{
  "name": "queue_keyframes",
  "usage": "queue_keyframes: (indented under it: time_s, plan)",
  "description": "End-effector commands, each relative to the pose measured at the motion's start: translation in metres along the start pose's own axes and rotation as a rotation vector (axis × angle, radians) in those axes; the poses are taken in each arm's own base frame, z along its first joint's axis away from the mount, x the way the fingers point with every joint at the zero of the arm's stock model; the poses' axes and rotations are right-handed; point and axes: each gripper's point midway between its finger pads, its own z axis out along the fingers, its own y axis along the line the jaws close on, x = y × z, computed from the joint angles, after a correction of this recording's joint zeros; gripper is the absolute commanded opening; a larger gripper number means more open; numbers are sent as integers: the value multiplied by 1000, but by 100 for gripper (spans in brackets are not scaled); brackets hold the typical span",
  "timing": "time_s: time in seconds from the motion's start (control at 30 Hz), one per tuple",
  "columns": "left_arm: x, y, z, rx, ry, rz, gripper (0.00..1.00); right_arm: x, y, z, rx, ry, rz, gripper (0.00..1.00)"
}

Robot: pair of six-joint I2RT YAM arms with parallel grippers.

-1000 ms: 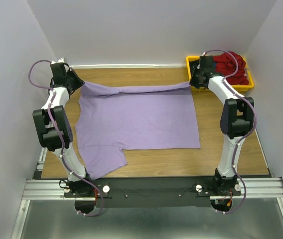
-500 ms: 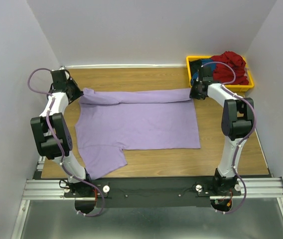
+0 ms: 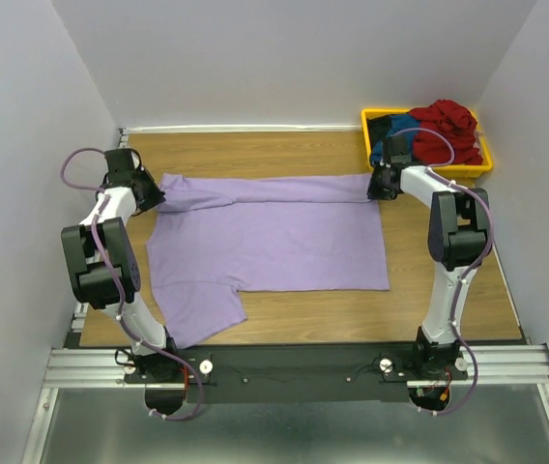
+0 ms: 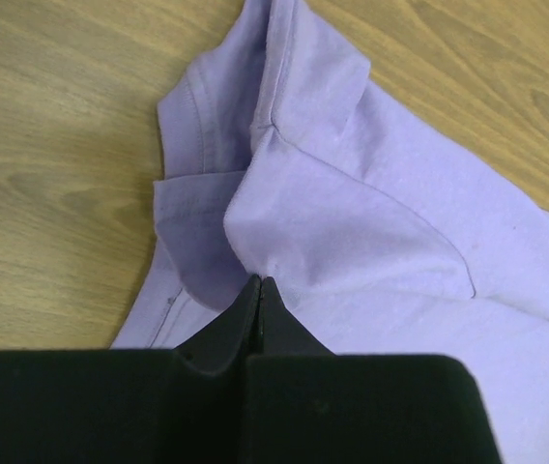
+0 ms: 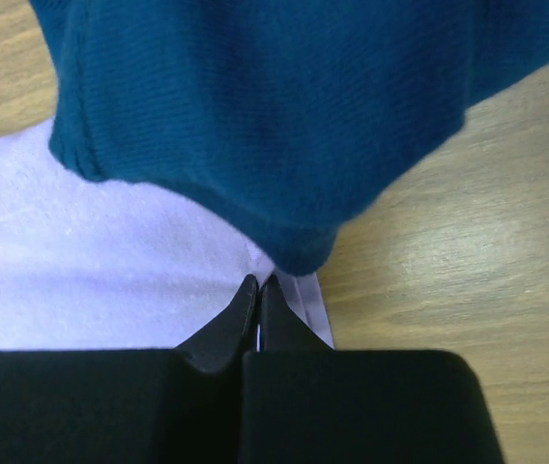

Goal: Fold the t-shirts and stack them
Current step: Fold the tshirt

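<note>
Lavender t-shirt [image 3: 274, 232] (far edge folded) partly hidden by blue cloth [image 5: 274, 106].

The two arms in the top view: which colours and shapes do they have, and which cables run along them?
Both the left arm and the right arm have white rounded links, bulky black joint housings and a thin purple cable looping alongside. The left gripper and the right gripper are black: a blocky body with two pointed fingers.
</note>
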Motion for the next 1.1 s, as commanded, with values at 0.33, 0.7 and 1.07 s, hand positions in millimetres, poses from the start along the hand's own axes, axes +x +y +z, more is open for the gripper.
queue_keyframes:
  time_s: [0.33, 0.7, 1.07]
  plan:
    - [21, 9, -5, -7, -4, -55, 0, 2, -10, 2, 45, 6, 29, 25]
    - [1, 4, -59, -19, -209, -144, 46, -25, 9, -54, -36, -52, 64, 57]
    - [-78, -2, -43, -70, -353, -66, 64, -37, 50, -55, -237, -70, 84, 53]
